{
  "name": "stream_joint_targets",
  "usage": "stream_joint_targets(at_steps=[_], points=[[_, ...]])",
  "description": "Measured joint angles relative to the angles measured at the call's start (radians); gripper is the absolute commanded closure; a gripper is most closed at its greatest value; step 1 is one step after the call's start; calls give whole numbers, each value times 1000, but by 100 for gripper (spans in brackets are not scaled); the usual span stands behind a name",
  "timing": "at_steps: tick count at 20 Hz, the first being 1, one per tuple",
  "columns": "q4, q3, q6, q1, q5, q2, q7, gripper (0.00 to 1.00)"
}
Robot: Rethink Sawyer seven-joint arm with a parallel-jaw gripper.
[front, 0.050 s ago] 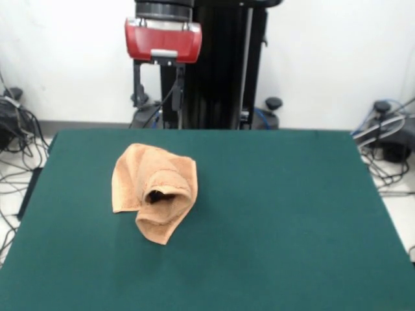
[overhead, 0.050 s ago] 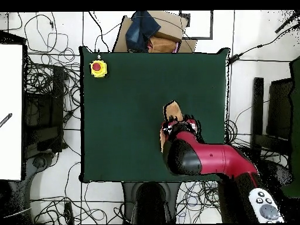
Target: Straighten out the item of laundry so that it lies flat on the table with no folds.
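Note:
The item of laundry (front, 0.050 s ago: 154,191) is a peach-orange towel lying crumpled on the left half of the green table (front, 0.050 s ago: 279,214). One corner is rolled over into a hollow fold, and a point sticks out toward the near edge. My gripper (front, 0.050 s ago: 157,102) hangs open above and behind the towel, over the table, with nothing between its fingers (front, 0.050 s ago: 178,87). From overhead, the red arm (overhead, 0.050 s ago: 205,158) covers most of the towel (overhead, 0.050 s ago: 172,110), and only its edges show beside the wrist.
A yellow box with a red button (overhead, 0.050 s ago: 98,68) sits on one table corner in the overhead view. A cardboard box with blue cloth (overhead, 0.050 s ago: 149,32) lies just beyond that table edge. Cables cover the floor around the table.

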Motion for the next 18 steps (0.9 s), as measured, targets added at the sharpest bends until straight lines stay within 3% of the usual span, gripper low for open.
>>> stream_joint_targets(at_steps=[18], points=[[-72,-116,-173,71,-30,168,0,0]])
